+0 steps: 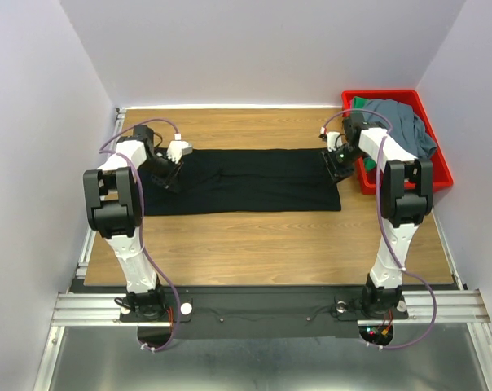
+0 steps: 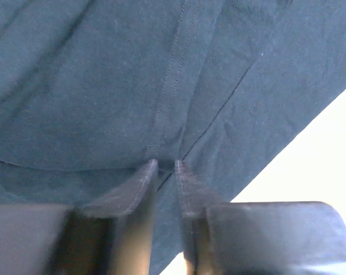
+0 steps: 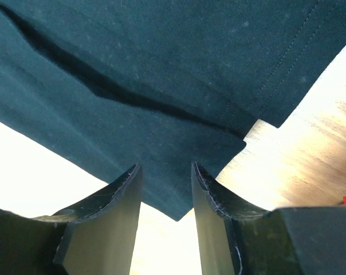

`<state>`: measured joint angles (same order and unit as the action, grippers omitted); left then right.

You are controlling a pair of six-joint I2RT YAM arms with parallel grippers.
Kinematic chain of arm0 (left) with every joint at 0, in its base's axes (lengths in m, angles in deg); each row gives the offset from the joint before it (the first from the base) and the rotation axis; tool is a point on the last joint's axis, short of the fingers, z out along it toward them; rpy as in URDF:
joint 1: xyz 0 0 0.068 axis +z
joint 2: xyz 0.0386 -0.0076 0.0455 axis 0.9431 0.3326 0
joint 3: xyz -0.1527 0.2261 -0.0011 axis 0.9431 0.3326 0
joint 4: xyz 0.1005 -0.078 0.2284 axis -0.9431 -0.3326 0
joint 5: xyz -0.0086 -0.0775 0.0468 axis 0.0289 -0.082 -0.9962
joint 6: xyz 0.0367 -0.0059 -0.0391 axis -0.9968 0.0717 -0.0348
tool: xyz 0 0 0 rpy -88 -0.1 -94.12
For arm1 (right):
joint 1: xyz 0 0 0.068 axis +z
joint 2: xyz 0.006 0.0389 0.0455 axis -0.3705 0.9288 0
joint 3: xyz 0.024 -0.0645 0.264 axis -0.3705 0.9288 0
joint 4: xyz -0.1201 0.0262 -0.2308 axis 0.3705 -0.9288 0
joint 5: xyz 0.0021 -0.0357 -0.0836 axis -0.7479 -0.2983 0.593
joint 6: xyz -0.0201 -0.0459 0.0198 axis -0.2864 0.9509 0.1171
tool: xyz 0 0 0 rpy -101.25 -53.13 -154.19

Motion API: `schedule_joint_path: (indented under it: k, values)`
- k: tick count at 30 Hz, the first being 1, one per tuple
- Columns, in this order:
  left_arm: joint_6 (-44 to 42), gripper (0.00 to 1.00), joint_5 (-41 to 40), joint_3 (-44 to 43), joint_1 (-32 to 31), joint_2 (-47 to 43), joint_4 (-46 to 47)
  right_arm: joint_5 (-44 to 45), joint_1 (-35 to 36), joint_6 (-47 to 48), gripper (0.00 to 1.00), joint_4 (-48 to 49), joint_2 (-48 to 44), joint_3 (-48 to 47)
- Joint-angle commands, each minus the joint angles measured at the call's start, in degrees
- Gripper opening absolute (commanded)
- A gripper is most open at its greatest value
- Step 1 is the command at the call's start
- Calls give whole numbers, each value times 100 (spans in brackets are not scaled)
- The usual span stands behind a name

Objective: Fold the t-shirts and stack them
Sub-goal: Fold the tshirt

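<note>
Here, red bin [image 1: 440, 163] holds grey shirt [image 1: 405, 130], green shirt [image 1: 359, 103].

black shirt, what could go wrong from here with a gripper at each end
The left gripper has its fingers nearly together at a seam of the black shirt; if cloth is caught, lifting could rumple the strip.
The right gripper is open over a corner where layers gape; closing may catch only one layer.
The right arm is close to the red bin, where the grey-blue shirt drapes; it could snag.
</note>
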<state>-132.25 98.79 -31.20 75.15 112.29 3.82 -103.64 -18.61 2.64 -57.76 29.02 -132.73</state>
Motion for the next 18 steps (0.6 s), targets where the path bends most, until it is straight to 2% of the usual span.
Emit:
schedule_joint_path:
  k: [1,4,8,12,15,18]
  values:
    - [31,43,187,-88,8,-429,75,-164,38,-65,46,4,-160,-328]
    - [477,48,547,-220,-1,-868,224,-243,47,-127,46,13,-73,-574]
    - [971,48,715,-256,-115,-1106,663,-358,47,-197,46,22,59,-846]
    - [1638,44,609,-115,-177,-722,1270,-489,47,-302,46,48,314,-1276]
    - [1998,36,452,-27,-177,-352,1472,-560,73,-399,46,66,604,-1557]
    - [2219,34,198,148,-177,-158,1630,-473,152,-408,46,92,919,-1673]
